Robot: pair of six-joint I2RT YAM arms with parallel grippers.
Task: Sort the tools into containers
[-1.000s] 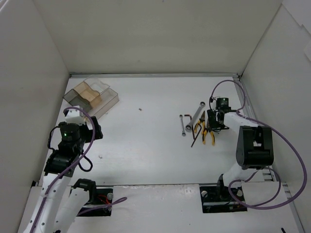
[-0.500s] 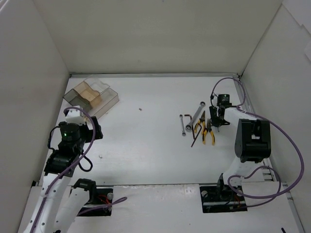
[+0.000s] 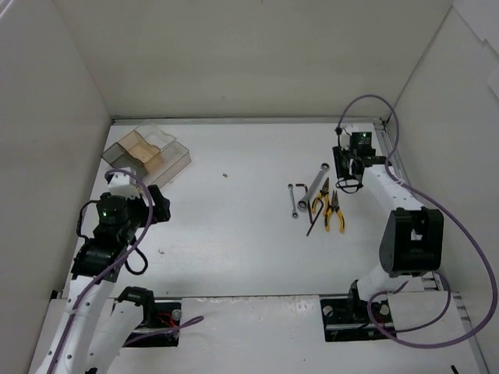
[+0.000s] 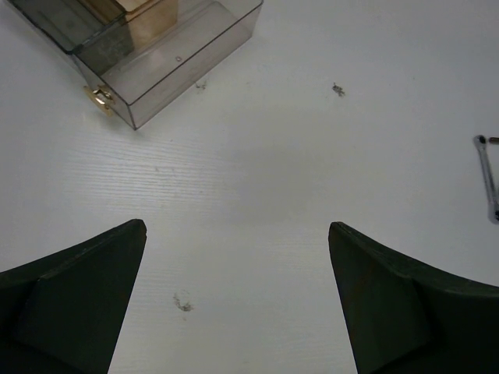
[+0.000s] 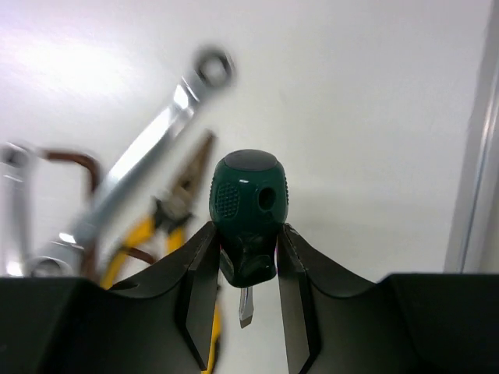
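The white surface (image 3: 234,241) carried the containers (image 3: 146,153), a cluster of clear and brown-tinted boxes, at its 10 o'clock corner. The left claw (image 4: 238,234) hung released at 8 o'clock with its jaws spread wide, the boxes toward its 11 o'clock. The right claw (image 5: 246,234) stood at 2 o'clock, clenched on the green-handled screwdriver (image 5: 248,199), whose blade tip showed between the fingers. Toward its 7 o'clock, close together on the surface, lay the silver wrench (image 3: 315,183), the yellow-handled pliers (image 3: 328,210), a smaller wrench (image 3: 292,201) and a thin dark rod (image 3: 312,224).
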